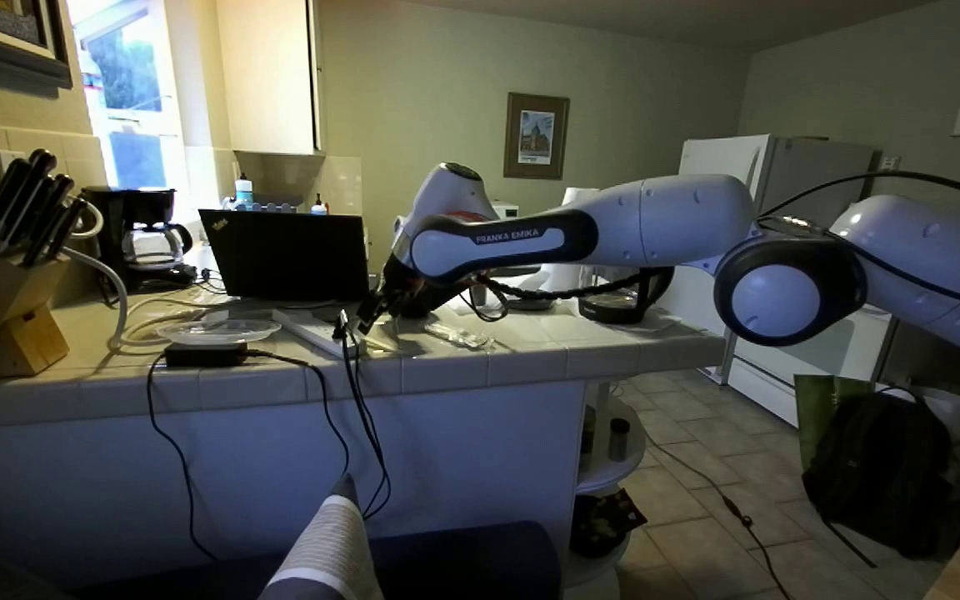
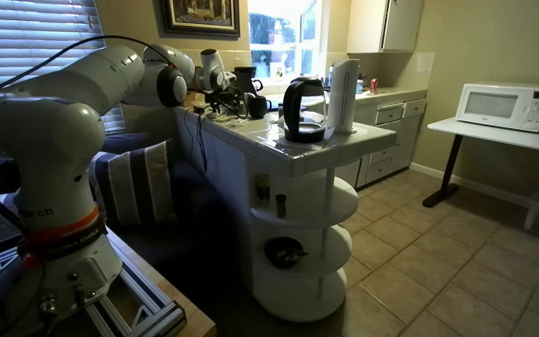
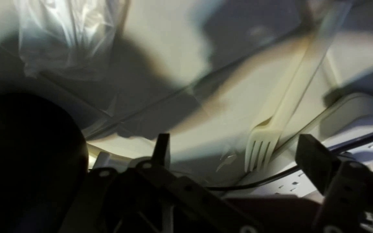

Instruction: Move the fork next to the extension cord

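The pale plastic fork lies on the tiled counter in the wrist view, its tines pointing down and its handle running to the upper right. My gripper is open, with the tines between its fingers in the picture, nearer the right finger; nothing is held. The gripper also shows low over the counter in an exterior view. A power adapter, a black oblong block with thin black cables, sits at the counter's front edge. The extension cord, a white strip with socket slots, lies beside the tines, a black cable crossing it.
A crumpled clear bag and a dark round object flank the gripper in the wrist view. A black laptop, clear plastic lid and knife block stand along the counter. A black mug and glass kettle stand there too.
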Controlling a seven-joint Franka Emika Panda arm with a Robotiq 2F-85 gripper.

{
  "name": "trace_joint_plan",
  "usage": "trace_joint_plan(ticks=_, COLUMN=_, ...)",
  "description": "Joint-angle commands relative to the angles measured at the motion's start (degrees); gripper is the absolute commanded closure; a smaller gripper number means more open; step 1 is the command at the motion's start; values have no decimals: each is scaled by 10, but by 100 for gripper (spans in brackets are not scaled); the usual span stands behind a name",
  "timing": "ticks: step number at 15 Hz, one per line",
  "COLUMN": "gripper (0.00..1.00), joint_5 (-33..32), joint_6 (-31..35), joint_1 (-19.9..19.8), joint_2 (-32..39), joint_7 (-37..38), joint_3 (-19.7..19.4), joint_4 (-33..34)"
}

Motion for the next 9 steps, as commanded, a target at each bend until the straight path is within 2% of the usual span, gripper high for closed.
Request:
trace_joint_plan(ticks=1, gripper=0, joint_5=-12, joint_6=-72, joint_1=15, joint_2=-30, joint_7=14, joint_3=-16, joint_4=-4)
trace_joint_plan(ticks=9, gripper=0, joint_5=-28, joint_6=-238, joint_1=31, joint_2=-135, joint_7=8, joint_3=-40, joint_4=-28)
